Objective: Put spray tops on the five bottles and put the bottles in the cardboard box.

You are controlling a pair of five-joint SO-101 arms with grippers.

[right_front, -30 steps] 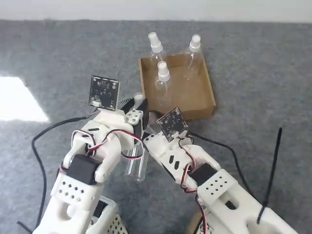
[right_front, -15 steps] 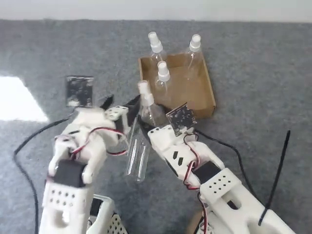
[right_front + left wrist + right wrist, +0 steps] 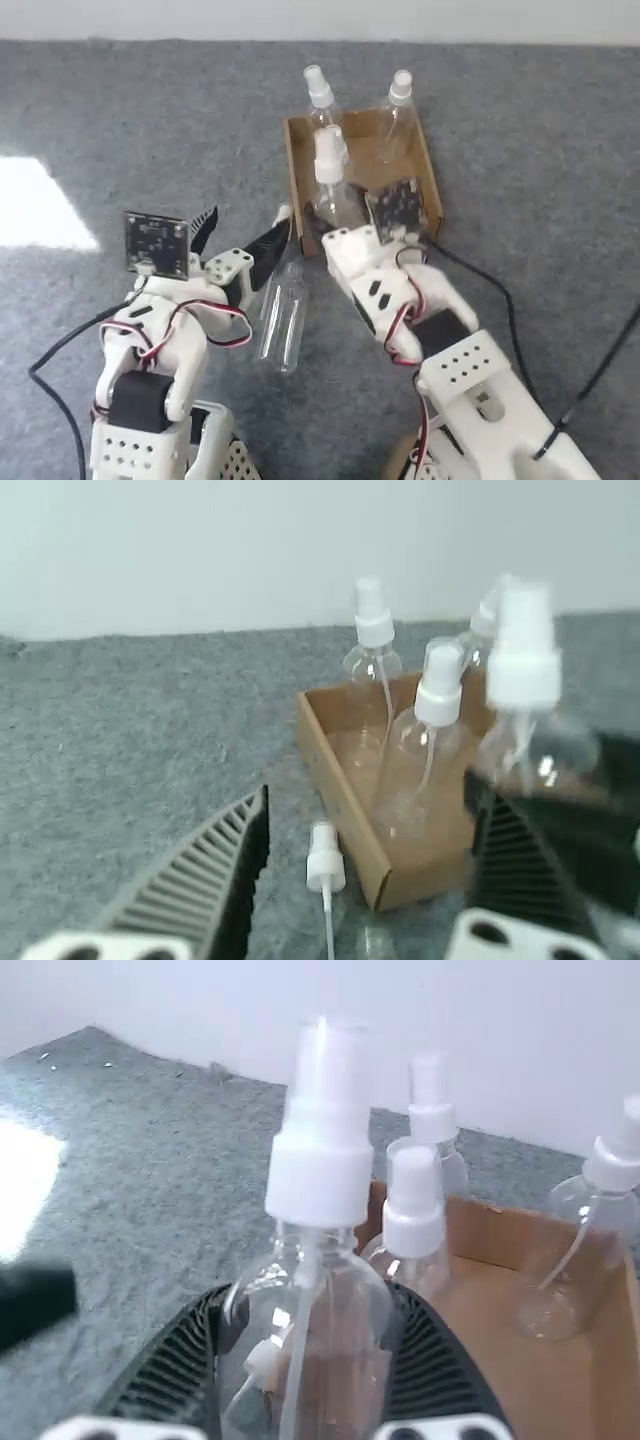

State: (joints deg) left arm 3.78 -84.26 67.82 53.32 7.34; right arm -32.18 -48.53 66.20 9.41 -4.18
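Count: one box (image 3: 432, 190); five spray tops (image 3: 322, 1170), four fitted on four of the five bottles (image 3: 415, 1205), one loose. Three stood upright inside the box. The fourth bottle (image 3: 281, 318) lay on the surface (image 3: 530, 120) between the arms, open neck toward the box, the loose top beside it (dip tube visible in the left wrist view). The fifth bottle (image 3: 310, 1305) was upright, clamped in the right fingers (image 3: 165, 1375), over the box's near left corner. The left fingers (image 3: 205, 885) were spread apart, holding nothing, beside the fourth bottle's neck. Versus 0.5 s earlier: the fifth bottle had gone from outside the box's left wall to above the box; the left arm had drawn back.
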